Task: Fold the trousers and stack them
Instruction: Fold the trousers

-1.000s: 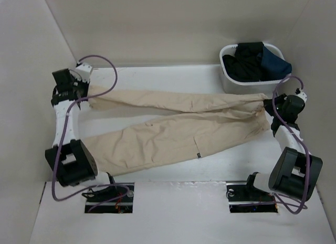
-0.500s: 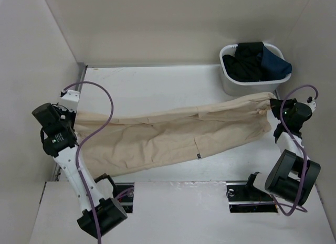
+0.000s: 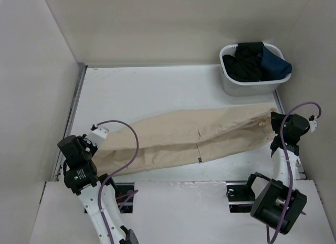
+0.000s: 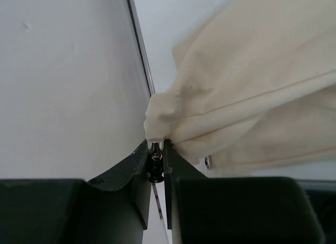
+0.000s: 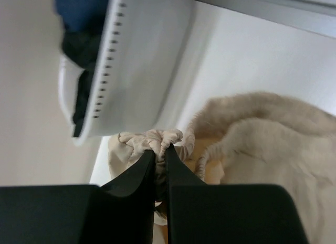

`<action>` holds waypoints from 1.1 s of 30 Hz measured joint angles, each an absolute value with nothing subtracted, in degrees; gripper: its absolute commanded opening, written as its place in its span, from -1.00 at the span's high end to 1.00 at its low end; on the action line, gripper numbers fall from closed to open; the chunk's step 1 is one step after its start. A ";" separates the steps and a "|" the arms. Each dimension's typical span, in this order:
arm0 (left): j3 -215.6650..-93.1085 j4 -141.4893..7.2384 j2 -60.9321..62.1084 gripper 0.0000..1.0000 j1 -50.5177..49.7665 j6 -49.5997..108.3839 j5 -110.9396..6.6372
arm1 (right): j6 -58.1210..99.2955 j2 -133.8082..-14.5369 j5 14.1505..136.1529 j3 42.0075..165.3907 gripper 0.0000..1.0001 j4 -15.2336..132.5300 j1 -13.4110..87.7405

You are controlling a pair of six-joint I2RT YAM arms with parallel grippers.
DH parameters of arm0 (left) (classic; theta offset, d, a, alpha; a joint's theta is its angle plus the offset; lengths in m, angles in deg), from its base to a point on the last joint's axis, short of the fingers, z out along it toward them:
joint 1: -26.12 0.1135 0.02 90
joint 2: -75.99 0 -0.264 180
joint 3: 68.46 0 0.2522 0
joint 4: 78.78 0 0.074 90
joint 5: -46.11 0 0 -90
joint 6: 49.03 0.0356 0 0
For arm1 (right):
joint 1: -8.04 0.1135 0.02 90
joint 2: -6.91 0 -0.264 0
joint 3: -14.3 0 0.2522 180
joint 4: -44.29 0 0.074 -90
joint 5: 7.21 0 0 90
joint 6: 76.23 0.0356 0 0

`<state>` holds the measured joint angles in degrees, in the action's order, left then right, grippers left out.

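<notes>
- We hold the trousers (image 3: 194,139) at both ends. They lie drawn out across the near half of the counter (image 3: 157,86), from its near-left corner to its right edge, just short of the basket (image 3: 227,81).
- Our left gripper (image 4: 157,145) is pinched together on a bunch of cloth at the left end.
- Our right gripper (image 5: 160,149) is likewise clamped on a gathered wad at the right end.
- The long axis runs left to right, from one gripper to the other, so neither arm is nearer. We judge the coming fold must carry one end along that line to the other.
</notes>
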<state>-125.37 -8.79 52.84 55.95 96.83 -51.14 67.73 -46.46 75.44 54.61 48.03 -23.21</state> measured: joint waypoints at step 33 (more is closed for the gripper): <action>-132.15 -1.91 25.60 -0.31 52.60 110.73 -46.79 | 66.85 -41.80 100.51 60.64 -1.00 76.18 1.69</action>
